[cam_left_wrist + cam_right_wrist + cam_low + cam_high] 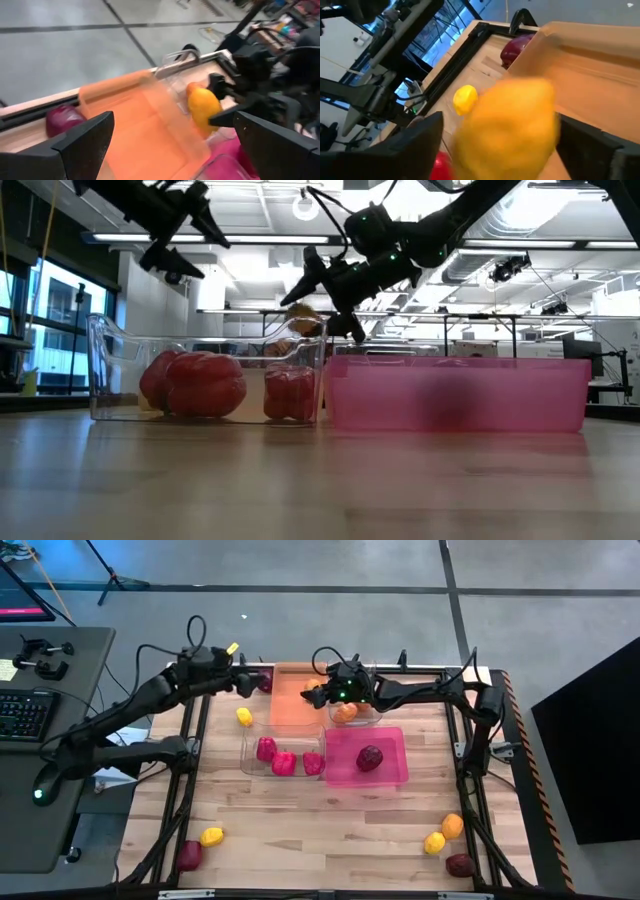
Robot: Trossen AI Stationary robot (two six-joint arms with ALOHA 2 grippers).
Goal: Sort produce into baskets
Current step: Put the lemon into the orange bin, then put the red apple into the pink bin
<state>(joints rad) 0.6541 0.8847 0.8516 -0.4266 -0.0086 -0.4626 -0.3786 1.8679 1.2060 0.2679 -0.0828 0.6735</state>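
My right gripper [320, 693] is opening around a yellow-orange piece [507, 127] above the right edge of the orange basket [290, 705]. My left gripper [242, 680] is open and empty at the far left, above the table beside a maroon piece [264, 682] that lies on the wood just left of the orange basket. A clear basket [250, 752] holds three red pepper pieces [284, 761]. The pink basket [392, 768] holds one maroon piece [370, 757]. A second clear basket [365, 720] holds orange pieces [345, 712]. My right gripper is letting go of the yellow-orange piece [202, 107] between its two fingers, one on each side of it. The fingers [335, 280] slant downward from the table's right. The piece is at the fingertips [304, 320], lifted clear above the basket rims.
A yellow piece [244, 717] lies left of the clear basket. A yellow [211, 836] and a maroon piece [189, 855] lie at the near left. A yellow [434, 842], an orange [453, 826] and a maroon piece [460, 865] lie at the near right.
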